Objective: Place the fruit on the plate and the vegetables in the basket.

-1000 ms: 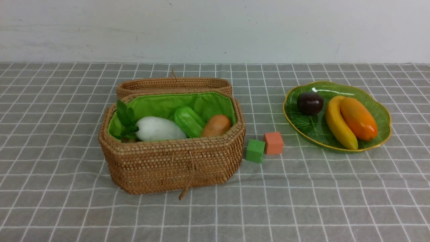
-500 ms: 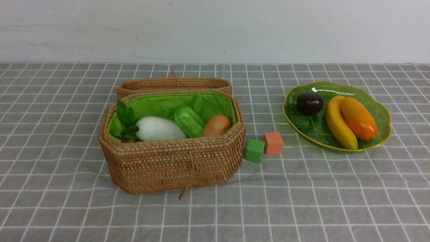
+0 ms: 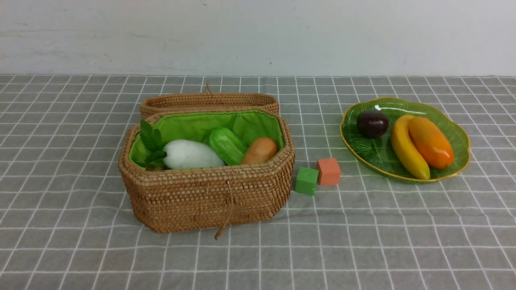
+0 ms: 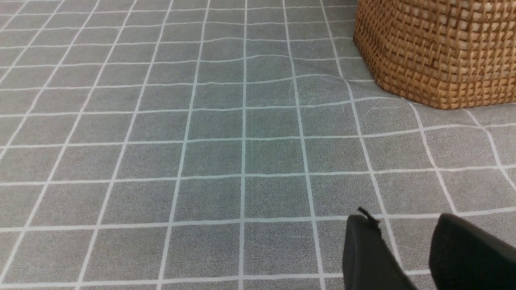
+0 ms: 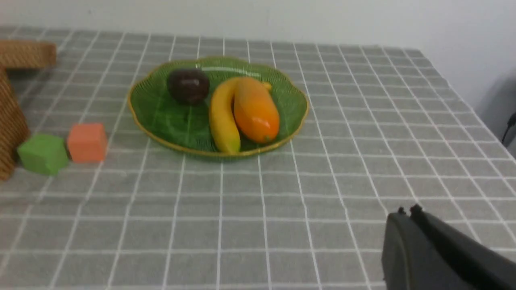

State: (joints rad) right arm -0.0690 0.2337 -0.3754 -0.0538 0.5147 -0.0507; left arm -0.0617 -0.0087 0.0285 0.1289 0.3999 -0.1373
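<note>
The wicker basket (image 3: 205, 199) with green lining holds a white radish (image 3: 189, 155), a green cucumber (image 3: 226, 145) and a brown-orange potato (image 3: 260, 150); the eggplant is hidden. The green plate (image 3: 363, 151) holds a dark round fruit (image 3: 372, 123), a banana (image 3: 405, 149) and a mango (image 3: 430, 141); it also shows in the right wrist view (image 5: 161, 117). My left gripper (image 4: 403, 223) is open and empty over bare cloth near the basket's corner (image 4: 439, 52). My right gripper (image 5: 407, 211) is shut and empty, near the table's front, away from the plate.
A green cube (image 3: 306, 181) and an orange cube (image 3: 328, 171) sit between basket and plate. The basket's lid (image 3: 209, 102) lies behind it. A grey checked cloth (image 3: 363, 233) covers the table.
</note>
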